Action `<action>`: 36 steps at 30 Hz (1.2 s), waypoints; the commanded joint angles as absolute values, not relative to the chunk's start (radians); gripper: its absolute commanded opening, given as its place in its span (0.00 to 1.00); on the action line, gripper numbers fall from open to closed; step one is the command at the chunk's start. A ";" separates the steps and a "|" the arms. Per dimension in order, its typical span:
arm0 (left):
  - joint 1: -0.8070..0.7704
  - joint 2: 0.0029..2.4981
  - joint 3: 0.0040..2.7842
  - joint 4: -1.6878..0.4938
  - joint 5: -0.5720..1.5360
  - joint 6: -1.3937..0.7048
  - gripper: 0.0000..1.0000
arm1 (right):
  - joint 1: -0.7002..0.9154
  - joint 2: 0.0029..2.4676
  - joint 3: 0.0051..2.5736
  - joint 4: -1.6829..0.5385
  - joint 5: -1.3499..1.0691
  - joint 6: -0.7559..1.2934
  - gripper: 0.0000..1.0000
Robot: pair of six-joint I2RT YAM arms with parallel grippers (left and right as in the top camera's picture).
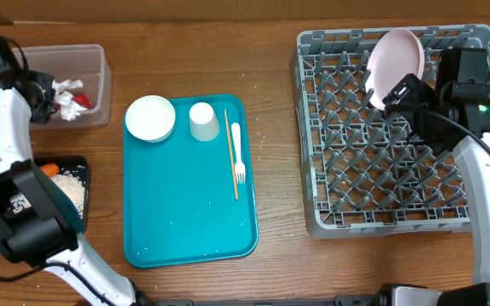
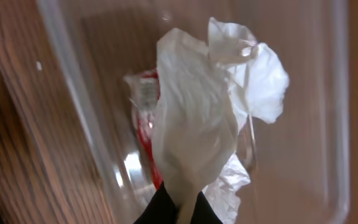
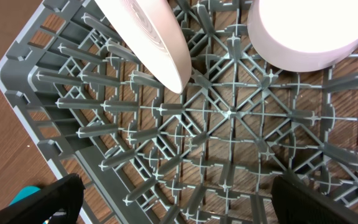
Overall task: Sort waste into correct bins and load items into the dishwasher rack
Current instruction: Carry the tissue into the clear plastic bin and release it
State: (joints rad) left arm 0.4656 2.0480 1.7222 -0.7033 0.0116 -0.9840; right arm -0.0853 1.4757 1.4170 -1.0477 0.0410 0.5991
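My left gripper (image 1: 48, 92) (image 2: 179, 210) is shut on a crumpled white napkin (image 1: 65, 87) (image 2: 194, 118) and holds it inside the clear tub (image 1: 92, 59) (image 2: 73, 93), over a red wrapper (image 1: 81, 100) (image 2: 146, 127). My right gripper (image 1: 395, 95) (image 3: 179, 205) is open and empty above the grey rack (image 1: 381, 170) (image 3: 229, 112). The pink plate (image 1: 395, 61) (image 3: 148, 31) stands on edge in the rack, and a pinkish bowl (image 3: 309, 31) sits beside it. A white bowl (image 1: 150, 117), a cup (image 1: 202, 121), a fork (image 1: 237, 153) and a wooden stick (image 1: 230, 153) lie on the teal tray.
The black tray (image 1: 82, 161) at the left edge holds beige food scraps (image 1: 71, 189) and a carrot piece (image 1: 51, 169). The teal tray (image 1: 190, 212) lies mid-table between the bins and the rack. My left arm reaches across the table's left side.
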 commanded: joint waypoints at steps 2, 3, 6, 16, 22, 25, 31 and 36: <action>0.517 2.084 1.737 -0.649 -0.007 -1.085 0.12 | -0.088 1.476 1.415 -1.044 0.051 0.603 1.00; 0.522 2.087 1.737 -0.632 -0.007 -1.085 0.22 | -0.088 1.476 1.415 -1.044 0.051 0.603 1.00; 0.527 2.088 1.737 -0.603 -0.017 -1.065 0.31 | -0.088 1.476 1.415 -1.044 0.051 0.603 1.00; 0.529 2.051 1.752 -0.576 0.071 -0.912 1.00 | -0.088 1.476 1.415 -1.044 0.051 0.603 1.00; 0.524 1.924 1.759 -0.570 0.101 -0.912 1.00 | -0.088 1.476 1.415 -1.044 0.051 0.603 1.00; 0.517 1.835 1.759 -0.572 0.108 -0.912 1.00 | -0.088 1.476 1.415 -1.044 0.051 0.603 1.00; 0.478 1.665 1.759 -0.648 0.360 -0.684 0.98 | -0.088 1.476 1.415 -1.044 0.051 0.603 1.00; 0.376 1.651 1.752 -0.947 0.392 -0.529 0.81 | -0.088 1.476 1.415 -1.044 0.051 0.603 1.00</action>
State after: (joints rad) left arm 0.4404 1.6150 1.7599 -0.8051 0.3195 -0.7052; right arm -0.0853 1.4757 1.4170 -1.0473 0.0414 0.5991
